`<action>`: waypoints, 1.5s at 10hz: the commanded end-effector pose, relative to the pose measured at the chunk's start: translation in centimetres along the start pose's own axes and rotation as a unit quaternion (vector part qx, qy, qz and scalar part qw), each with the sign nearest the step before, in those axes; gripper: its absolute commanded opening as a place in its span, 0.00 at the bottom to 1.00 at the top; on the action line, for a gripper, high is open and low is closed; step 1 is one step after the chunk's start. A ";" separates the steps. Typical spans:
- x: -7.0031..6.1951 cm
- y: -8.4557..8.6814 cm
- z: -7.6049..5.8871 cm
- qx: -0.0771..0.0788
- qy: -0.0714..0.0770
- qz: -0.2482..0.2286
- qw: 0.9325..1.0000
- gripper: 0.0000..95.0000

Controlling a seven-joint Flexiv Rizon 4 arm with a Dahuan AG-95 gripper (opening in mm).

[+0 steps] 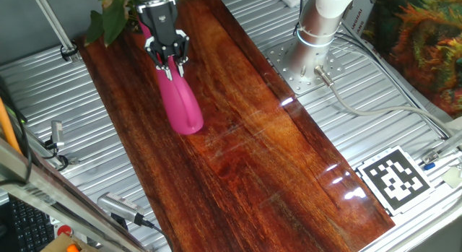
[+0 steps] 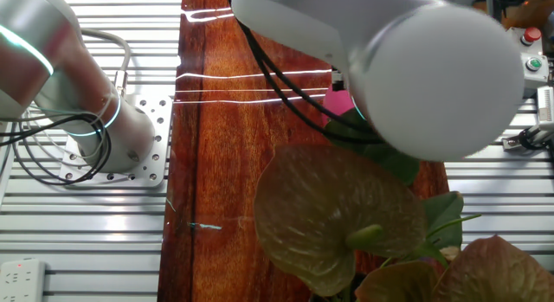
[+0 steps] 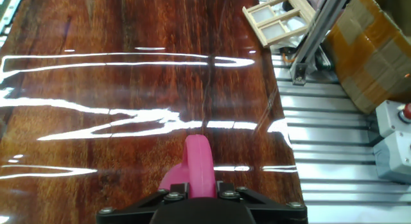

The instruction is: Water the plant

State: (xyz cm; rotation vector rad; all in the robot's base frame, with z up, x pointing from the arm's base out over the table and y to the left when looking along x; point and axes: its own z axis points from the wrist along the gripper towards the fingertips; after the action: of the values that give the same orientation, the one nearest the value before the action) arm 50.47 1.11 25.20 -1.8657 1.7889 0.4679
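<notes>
Because the pink watering can [image 1: 180, 100] has to be carried and tipped, its narrow upper part is clamped between the fingers of the hand [image 1: 169, 58], which is closed on it from above. Seen in the hand view, the pink handle loop [image 3: 198, 161] rises straight out of the black finger block, so the grip is judged to be centred on the can and not off to one side. The can is held slanted, its fat body lower and nearer the middle of the bench [image 1: 245, 144], its gripped end raised toward the plant; whether its base is touching the wood or is just lifted clear cannot be told. No water can be seen.

Beyond the can, at the far end of the bench, the plant [image 1: 108, 17] is found: a small bunch of broad, pointed dark-green leaves, only partly in view, just beside the hand. In the other fixed view the same leaves [image 2: 333, 211] fill the foreground, and only a sliver of pink is seen past the arm's large white joint [image 2: 433, 68], so the spout's position over the leaves is hidden there. The can is judged to be held close to the plant so that only a short tilt is needed for pouring.

Farther from the can, the arm's base [image 1: 317, 24] is bolted beside the bench.
</notes>
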 end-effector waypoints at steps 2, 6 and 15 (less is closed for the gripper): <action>-0.2 -0.1 -5.5 -0.002 -0.004 -0.002 1.000 0.00; -0.3 -0.1 -5.5 -0.001 -0.020 -0.004 1.000 0.00; -0.3 -0.1 -5.5 0.001 -0.058 -0.008 0.998 0.00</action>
State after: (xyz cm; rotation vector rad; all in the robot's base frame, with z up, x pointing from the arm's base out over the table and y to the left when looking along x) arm 50.06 -0.45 27.92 -1.8125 1.6971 0.5529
